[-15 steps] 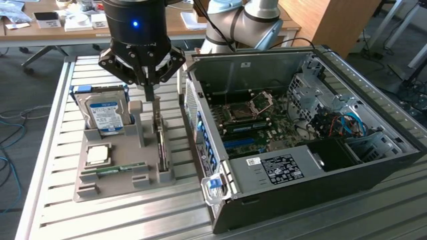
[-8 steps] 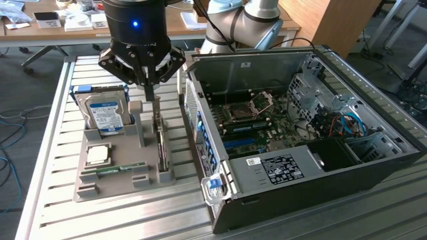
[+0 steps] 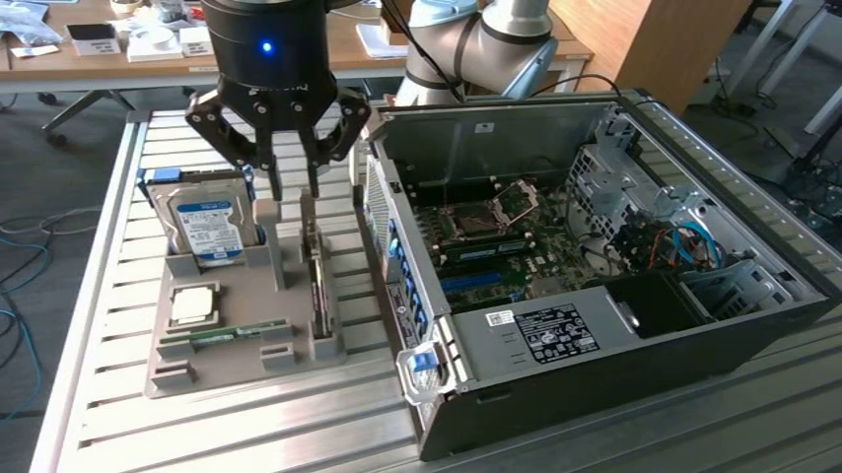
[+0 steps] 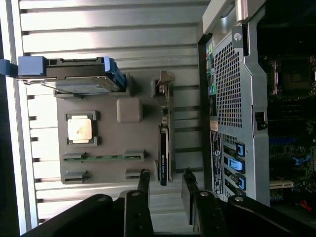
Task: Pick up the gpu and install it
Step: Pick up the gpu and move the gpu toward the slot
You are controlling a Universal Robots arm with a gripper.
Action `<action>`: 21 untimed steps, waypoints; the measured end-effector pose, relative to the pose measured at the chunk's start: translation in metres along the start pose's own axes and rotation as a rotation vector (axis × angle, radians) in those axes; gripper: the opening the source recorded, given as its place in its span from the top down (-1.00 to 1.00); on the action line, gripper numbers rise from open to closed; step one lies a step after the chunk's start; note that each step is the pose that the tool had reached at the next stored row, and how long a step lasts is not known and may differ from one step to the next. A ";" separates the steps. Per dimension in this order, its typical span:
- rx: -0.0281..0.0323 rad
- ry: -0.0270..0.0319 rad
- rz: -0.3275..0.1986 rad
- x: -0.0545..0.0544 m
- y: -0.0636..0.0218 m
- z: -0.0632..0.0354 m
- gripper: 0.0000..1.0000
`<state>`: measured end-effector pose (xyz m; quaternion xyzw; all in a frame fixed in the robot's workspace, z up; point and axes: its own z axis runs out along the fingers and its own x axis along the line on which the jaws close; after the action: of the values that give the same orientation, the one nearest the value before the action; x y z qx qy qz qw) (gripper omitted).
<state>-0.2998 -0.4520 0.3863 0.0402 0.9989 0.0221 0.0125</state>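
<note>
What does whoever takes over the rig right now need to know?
Gripper: open, empty, hovering just above the gpu without touching it.
The gpu: standing on edge in its slot of the gray holder tray, next to the open PC case.
Done: gripper lined up over the card.
Left: the gpu is not yet grasped, lifted or installed in the case.
</note>
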 end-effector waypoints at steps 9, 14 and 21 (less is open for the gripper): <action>-0.0001 -0.0001 0.000 0.000 0.0000 0.0006 -0.06; 0.0000 0.0000 0.000 0.000 -0.0004 0.0087 -0.06; 0.0002 0.0002 0.000 0.000 -0.0008 0.0174 -0.06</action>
<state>-0.2998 -0.4520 0.3689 0.0401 0.9989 0.0220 0.0125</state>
